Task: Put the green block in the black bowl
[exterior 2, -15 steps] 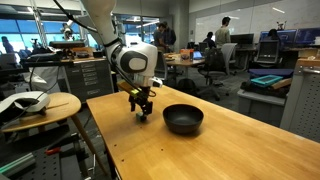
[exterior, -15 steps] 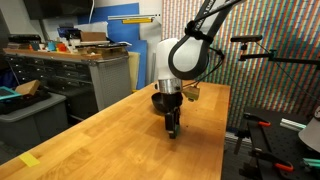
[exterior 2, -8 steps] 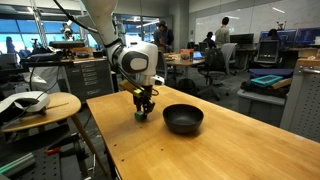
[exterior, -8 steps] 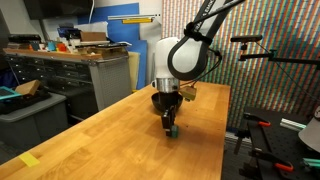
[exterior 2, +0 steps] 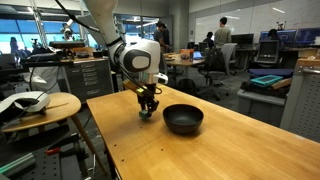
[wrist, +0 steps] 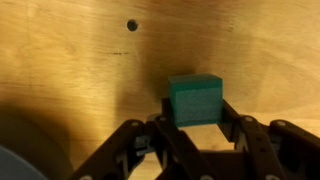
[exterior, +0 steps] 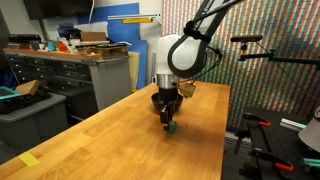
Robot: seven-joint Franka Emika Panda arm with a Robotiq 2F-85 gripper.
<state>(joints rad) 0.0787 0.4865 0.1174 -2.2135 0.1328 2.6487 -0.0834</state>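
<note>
The light wooden counter [exterior 2: 222,150] carries a matt, round black bowl [exterior 2: 183,119]; a yellow tape strip [exterior: 30,160] lies near one corner.

The green block [wrist: 195,100] is a plain, solid deep green. The gripper [wrist: 196,108] is matt black, and the arm [exterior 2: 140,57] is white. The black bowl [exterior 2: 183,119] is matt black. Under the bowl, the table [exterior 2: 235,140] is honey-coloured wood with fine grain and 1 dark dot [wrist: 131,25].

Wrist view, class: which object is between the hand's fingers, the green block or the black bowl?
The green block, gripped by the hand; the black bowl stands apart.
</note>
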